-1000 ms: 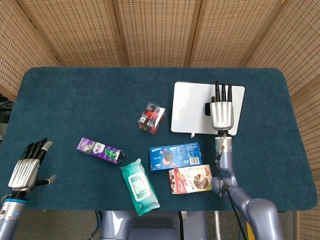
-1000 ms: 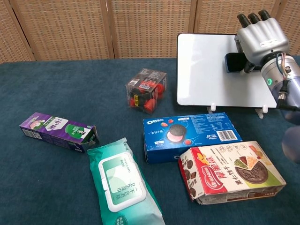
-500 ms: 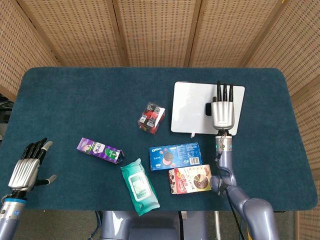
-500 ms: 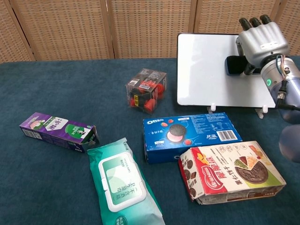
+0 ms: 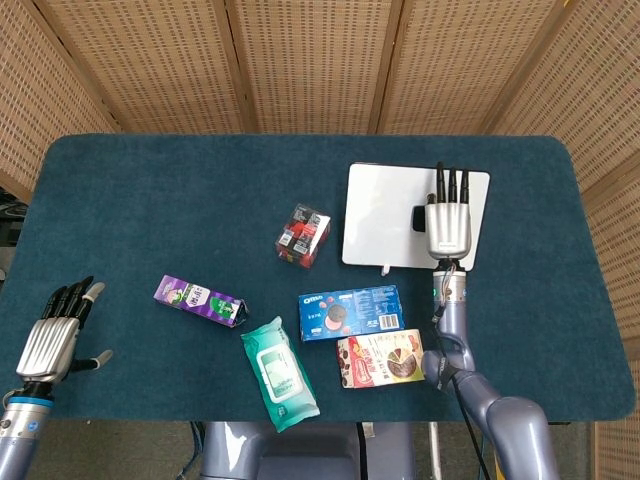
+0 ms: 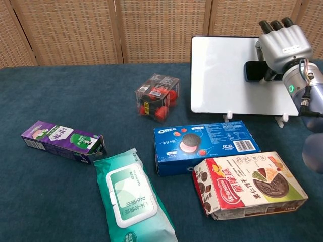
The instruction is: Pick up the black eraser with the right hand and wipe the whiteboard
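A blue-carpeted table is filling both views, and toward its far right side the whiteboard is standing propped on small feet, its white face leaning back toward the wicker screens. The right hand is lying against the right half of that board with its fingers pointing up past the top edge, and it is holding the black eraser against the board surface, the eraser showing at the hand's left side in both views. At the near left corner the left hand is hovering over the table edge with its fingers spread and holding nothing. In front of the board a blue Oreo box is lying flat, with a red-and-white cookie box just beside it toward the near edge. A green wet-wipes pack is lying to the left of those boxes, near the purple drink carton resting on its side. A small clear pack of red items is sitting between the carton and the board.
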Robot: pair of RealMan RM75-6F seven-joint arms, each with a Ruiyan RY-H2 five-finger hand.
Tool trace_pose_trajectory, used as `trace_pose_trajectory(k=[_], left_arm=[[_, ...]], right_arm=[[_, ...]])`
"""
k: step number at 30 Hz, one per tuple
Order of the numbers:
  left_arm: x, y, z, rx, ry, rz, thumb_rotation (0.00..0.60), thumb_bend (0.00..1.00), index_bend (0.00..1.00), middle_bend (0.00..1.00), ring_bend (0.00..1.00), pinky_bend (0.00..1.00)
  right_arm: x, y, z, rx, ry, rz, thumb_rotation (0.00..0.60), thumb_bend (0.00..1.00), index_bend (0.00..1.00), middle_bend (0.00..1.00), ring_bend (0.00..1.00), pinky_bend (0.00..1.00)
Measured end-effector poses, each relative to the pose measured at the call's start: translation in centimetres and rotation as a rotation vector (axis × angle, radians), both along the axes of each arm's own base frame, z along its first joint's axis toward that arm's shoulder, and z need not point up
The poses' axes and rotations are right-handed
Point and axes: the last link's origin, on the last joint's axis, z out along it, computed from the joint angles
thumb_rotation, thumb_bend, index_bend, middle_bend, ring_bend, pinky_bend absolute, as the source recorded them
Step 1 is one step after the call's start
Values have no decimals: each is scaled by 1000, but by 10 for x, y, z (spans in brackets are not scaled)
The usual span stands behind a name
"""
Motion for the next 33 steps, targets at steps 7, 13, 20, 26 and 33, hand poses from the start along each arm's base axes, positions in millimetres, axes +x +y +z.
trace_pose_trajectory(k=[7, 13, 20, 26, 33], left_arm=[[0, 0, 1, 3, -2, -1, 600, 177, 0, 0, 0, 0], [0, 0, 2, 5, -3, -2, 600, 177, 0, 0, 0, 0], [0, -1, 3, 9, -5, -4, 600, 177, 0, 0, 0, 0], [1, -1, 3, 6, -3, -6, 600, 177, 0, 0, 0, 0], [1, -1, 3, 6, -4, -6, 600, 177, 0, 0, 0, 0]], right_arm=[[-4, 0, -1, 22, -4, -18, 600, 0, 214, 0, 0, 0], [-4, 0, -1, 27, -10, -16, 600, 0, 116, 0, 0, 0], [-2, 3, 3, 15, -2, -1, 600, 0, 116, 0, 0, 0], [1, 7, 5, 4, -2, 20, 600, 0, 90, 0, 0, 0], [10, 16, 7, -2, 0, 58, 600, 0, 57, 0, 0, 0]])
